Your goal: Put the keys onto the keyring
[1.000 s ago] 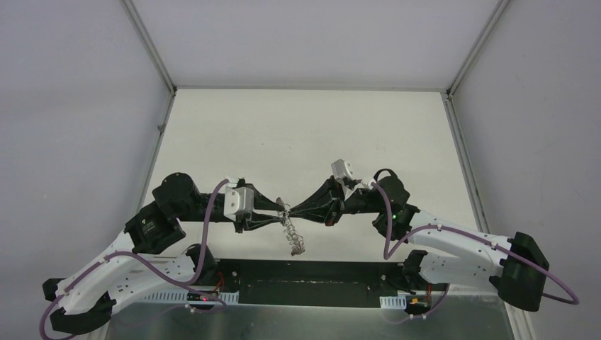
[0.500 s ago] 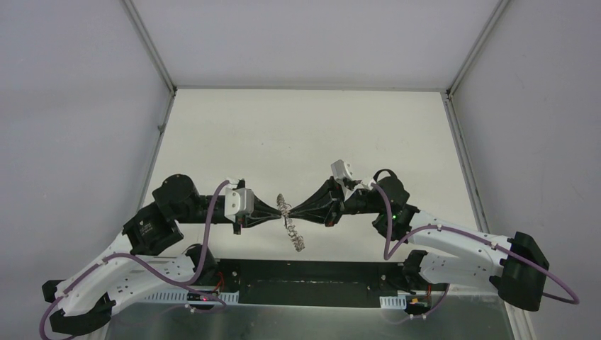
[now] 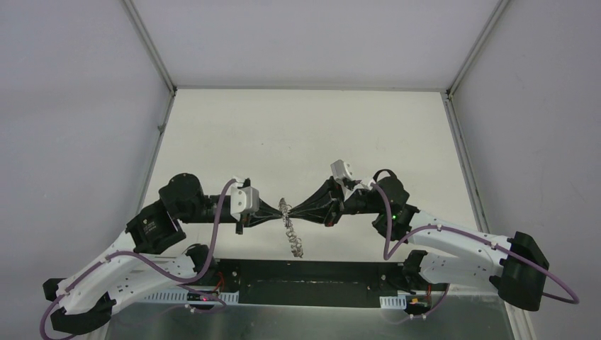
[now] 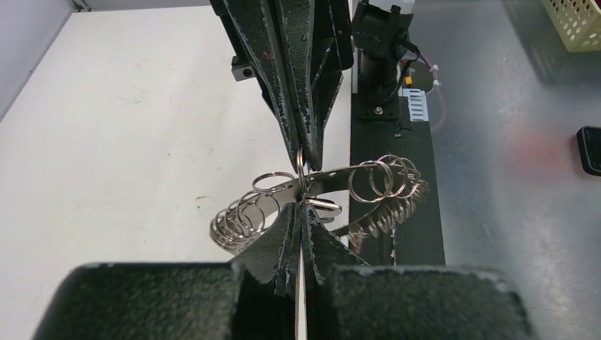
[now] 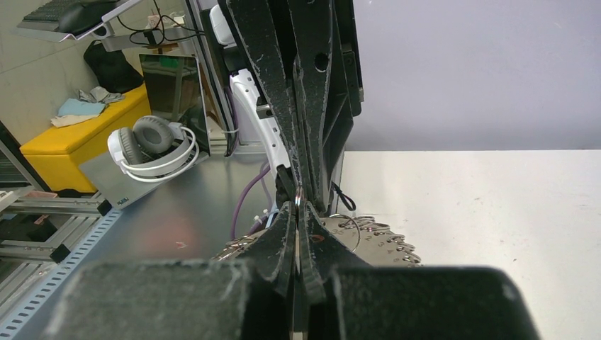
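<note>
Both grippers meet tip to tip above the table's near edge. The keyring (image 3: 291,232), a silvery band fringed with many wire loops (image 4: 237,221), hangs between and below them. My right gripper (image 3: 290,210) is shut on one thin loop of it (image 5: 298,199). From the opposite side my left gripper (image 3: 281,210) is shut on that same small loop (image 4: 303,178). Next to the left gripper's tips (image 4: 303,207) lies a small silver oblong piece (image 4: 324,207). A reddish speck (image 4: 357,248) under the band may belong to the keys; I cannot tell them apart from the loops.
The black base plate (image 3: 312,283) lies under the keyring, with bare metal (image 4: 510,212) beyond it. A black object (image 4: 590,149) and a mesh basket (image 4: 575,21) sit off the table. The right wrist view shows headphones (image 5: 152,145) and a yellow box (image 5: 78,134).
My left gripper's fingers have closed from open to shut at the loop, and the left wrist has edged forward. The right gripper has held still, shut. The keyring hangs slightly straighter.
</note>
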Tool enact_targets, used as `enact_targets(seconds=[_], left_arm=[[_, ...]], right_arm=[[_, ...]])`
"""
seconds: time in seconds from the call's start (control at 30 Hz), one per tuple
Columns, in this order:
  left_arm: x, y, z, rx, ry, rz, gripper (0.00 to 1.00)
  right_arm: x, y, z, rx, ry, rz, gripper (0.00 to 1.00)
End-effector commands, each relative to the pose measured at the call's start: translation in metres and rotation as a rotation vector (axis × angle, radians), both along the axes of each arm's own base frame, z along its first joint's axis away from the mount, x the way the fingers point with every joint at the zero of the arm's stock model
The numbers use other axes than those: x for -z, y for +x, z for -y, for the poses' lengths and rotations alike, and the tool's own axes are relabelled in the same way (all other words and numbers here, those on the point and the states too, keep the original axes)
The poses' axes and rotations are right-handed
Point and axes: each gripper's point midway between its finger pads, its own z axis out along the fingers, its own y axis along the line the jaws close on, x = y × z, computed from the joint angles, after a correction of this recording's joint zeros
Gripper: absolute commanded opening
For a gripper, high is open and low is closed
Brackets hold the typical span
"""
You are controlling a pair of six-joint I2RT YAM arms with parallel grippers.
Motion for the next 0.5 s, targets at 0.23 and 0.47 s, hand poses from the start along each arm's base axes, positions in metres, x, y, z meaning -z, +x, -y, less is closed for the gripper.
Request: enact_targets(seconds=[0.23, 0.47], left_arm=[[0.011, 0.001, 0.006, 0.02, 0.031, -0.035, 0.0], [0.017, 0.001, 0.01, 0.028, 0.044, -0.068, 0.18]], right_arm=[[-0.034, 0.0, 0.003, 0.013, 0.114, 0.07, 0.0], [-0.032, 0.001, 0.003, 0.021, 0.112, 0.062, 0.0]])
